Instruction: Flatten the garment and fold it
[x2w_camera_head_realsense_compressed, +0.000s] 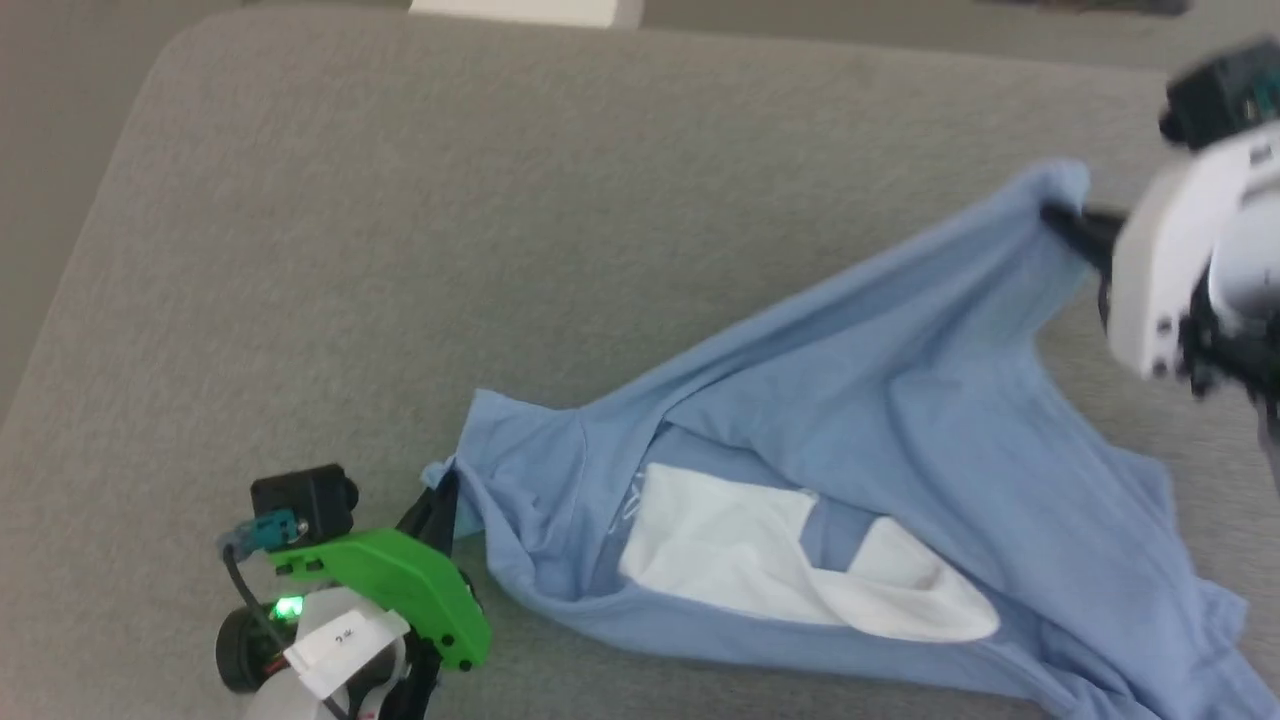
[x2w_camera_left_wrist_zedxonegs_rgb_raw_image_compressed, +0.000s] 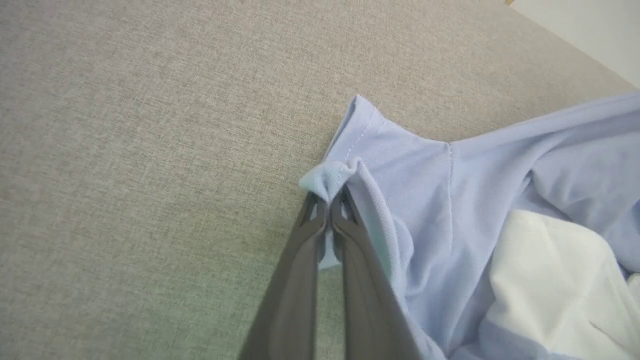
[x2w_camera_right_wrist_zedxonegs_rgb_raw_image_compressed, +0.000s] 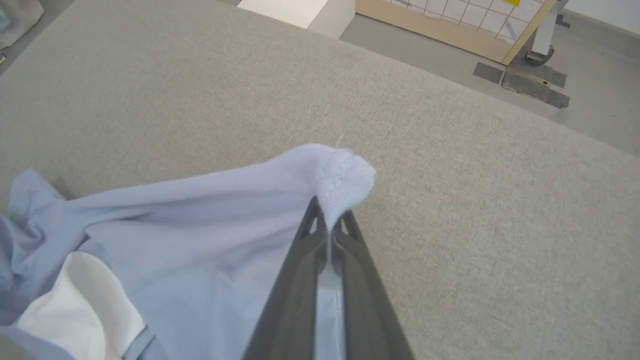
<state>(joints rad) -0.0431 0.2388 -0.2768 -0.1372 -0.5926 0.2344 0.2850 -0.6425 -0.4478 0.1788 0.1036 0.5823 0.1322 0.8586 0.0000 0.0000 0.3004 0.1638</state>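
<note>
The garment (x2w_camera_head_realsense_compressed: 900, 400), light blue with a white inner panel (x2w_camera_head_realsense_compressed: 740, 550), lies stretched across the grey padded table (x2w_camera_head_realsense_compressed: 400, 250). My left gripper (x2w_camera_head_realsense_compressed: 440, 500) is shut on the garment's ribbed edge at its near left corner; the left wrist view shows the fabric (x2w_camera_left_wrist_zedxonegs_rgb_raw_image_compressed: 450, 200) pinched between my left gripper's (x2w_camera_left_wrist_zedxonegs_rgb_raw_image_compressed: 329, 200) closed fingers. My right gripper (x2w_camera_head_realsense_compressed: 1060, 220) is shut on the far right corner, lifted a little off the surface. In the right wrist view that corner (x2w_camera_right_wrist_zedxonegs_rgb_raw_image_compressed: 345, 175) bunches over my right gripper's (x2w_camera_right_wrist_zedxonegs_rgb_raw_image_compressed: 329, 220) closed tips. The cloth between the two grips is taut along its upper edge.
The grey padded surface stretches bare to the left and behind the garment, with a rounded corner (x2w_camera_head_realsense_compressed: 190, 40) at the far left. Beyond the far edge are a white block (x2w_camera_right_wrist_zedxonegs_rgb_raw_image_compressed: 285, 10), a wooden-framed grid panel (x2w_camera_right_wrist_zedxonegs_rgb_raw_image_compressed: 450, 25) and floor.
</note>
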